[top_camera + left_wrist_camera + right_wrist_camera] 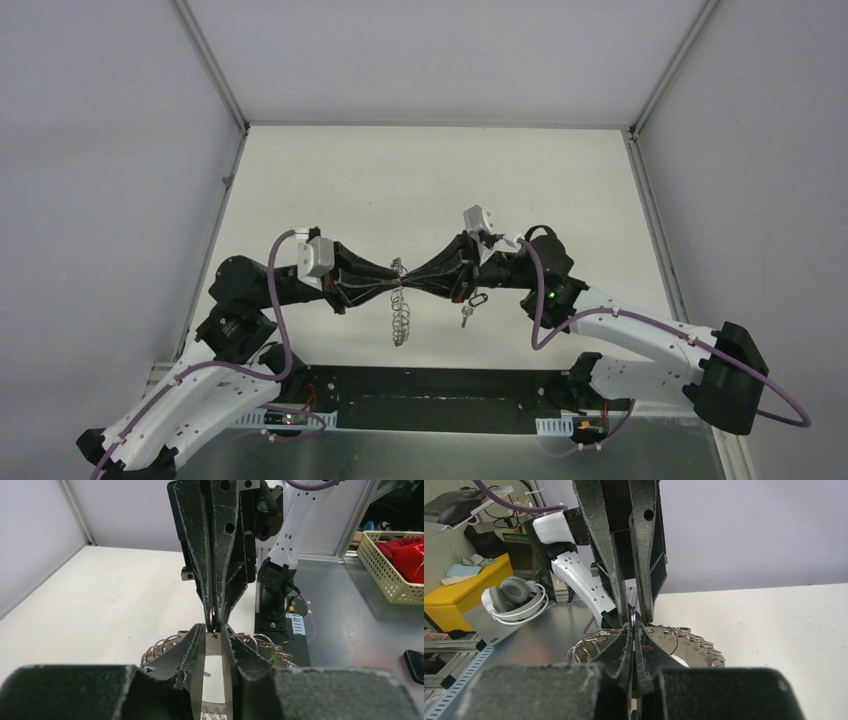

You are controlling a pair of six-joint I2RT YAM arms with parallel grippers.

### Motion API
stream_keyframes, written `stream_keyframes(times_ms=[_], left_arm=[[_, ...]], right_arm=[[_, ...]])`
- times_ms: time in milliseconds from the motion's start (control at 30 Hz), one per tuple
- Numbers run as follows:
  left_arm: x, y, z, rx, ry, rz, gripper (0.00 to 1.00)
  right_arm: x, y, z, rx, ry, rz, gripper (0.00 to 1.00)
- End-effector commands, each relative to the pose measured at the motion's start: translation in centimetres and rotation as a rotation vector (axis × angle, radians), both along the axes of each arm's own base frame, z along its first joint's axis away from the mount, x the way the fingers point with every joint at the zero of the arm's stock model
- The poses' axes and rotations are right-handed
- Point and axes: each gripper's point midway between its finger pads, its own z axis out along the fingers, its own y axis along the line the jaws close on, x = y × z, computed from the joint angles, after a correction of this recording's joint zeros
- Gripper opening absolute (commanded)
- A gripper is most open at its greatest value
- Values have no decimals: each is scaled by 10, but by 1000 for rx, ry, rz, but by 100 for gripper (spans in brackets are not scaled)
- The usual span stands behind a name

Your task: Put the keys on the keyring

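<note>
Left hand (388, 288) clamps keyring (400, 322) plate above tabletop (430, 180). Right hand (420, 283) closed, pinching one wire loop (213, 616). Keys (467, 311) below right hand, apart from keyring. Step: readying loop. Next likely: free right hand, fetch keys, thread onto loop.

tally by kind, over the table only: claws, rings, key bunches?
Black two-finger claws: 2 (left claw, right claw)
Silvery-grey keyring fringed with wire loops: 1
Small key cluster on a dark loop: 1
Total: 4
</note>
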Motion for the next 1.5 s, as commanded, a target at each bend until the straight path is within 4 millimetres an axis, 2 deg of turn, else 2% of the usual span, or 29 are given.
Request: stream_keyframes(times_ms=[0,167,500,633,767,800,867,1067,1100,1133,1167,1267,1467], left_arm=[[-5,1,10,0,-36,-14,17],[-4,-2,10,11,-34,-29,9],[-2,-3,9,15,-26,-26,8],[1,-4,9,16,-11,-16,0],[10,-5,8,19,18,26,0],[14,-4,3,32,56,45,0],[21,-3,-3,49,119,89,0],[36,0,-25,90,248,183,0],[38,0,-29,97,269,191,0],[39,-1,-33,103,288,195,0],[40,-2,-38,111,304,197,0],[41,-3,-49,127,337,199,0],[51,-4,-72,165,353,237,0]], right_arm=[[-5,-4,32,93,-57,10,0],[-5,-4,32,93,-57,11,0],[-5,-1,28,77,-45,23,0],[-5,0,26,70,-42,26,0],[-2,1,21,53,-24,13,0],[-1,1,20,47,-17,3,0],[2,1,15,29,0,-12,9],[-3,-7,-7,-32,39,-14,9],[15,-7,-7,-28,71,-115,9],[31,-10,-7,-21,113,-212,75],[35,-11,-10,-28,123,-236,85],[38,-16,-18,-55,131,-263,88],[43,-20,-43,-118,161,-282,88]])
